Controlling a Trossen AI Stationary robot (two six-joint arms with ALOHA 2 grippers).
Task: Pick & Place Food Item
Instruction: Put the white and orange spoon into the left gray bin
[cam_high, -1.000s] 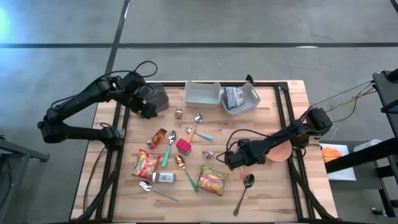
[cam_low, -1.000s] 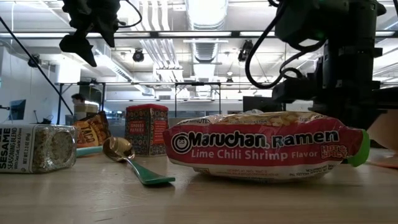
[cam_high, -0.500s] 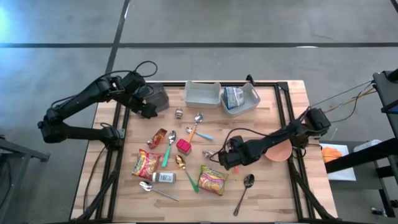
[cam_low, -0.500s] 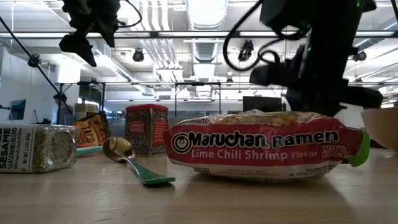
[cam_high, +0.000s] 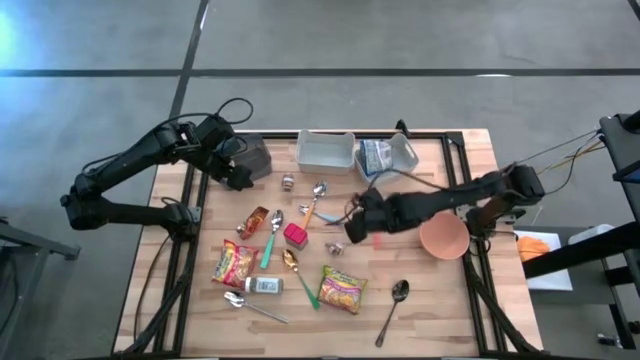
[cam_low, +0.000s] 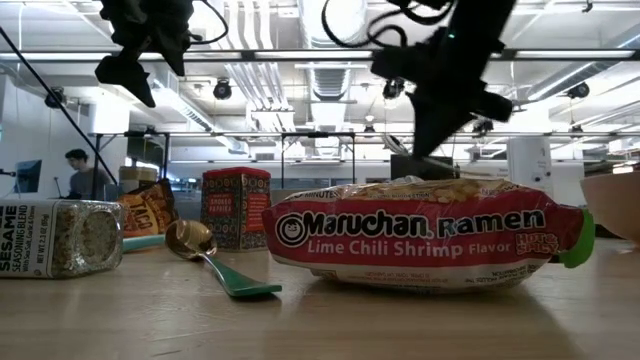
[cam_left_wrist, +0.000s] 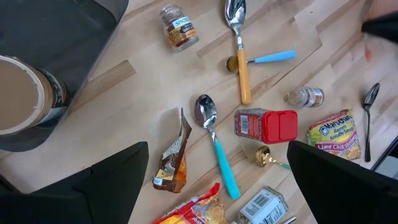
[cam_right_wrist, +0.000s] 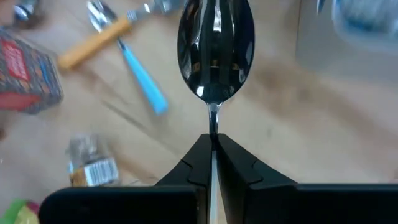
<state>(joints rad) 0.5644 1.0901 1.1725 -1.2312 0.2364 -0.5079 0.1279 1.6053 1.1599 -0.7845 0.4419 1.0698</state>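
Spoon (cam_right_wrist: 216, 50) pinched by its handle in right gripper (cam_right_wrist: 213, 144), carried above the table near the red jar (cam_high: 294, 235); next needs a drop spot; left gripper (cam_high: 240, 178) spread, idle

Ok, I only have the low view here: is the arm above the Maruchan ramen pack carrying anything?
Observer: Yes. The right tool is shut on the handle of a metal spoon, with the spoon's bowl pointing forward.
Operator: Where over the table is it?
Observer: Seen from above, it is near the middle, between the red spice tin and the pink bowl.
Operator: And the other arm?
Observer: The left tool is open with nothing between its fingers, over the table's left side.
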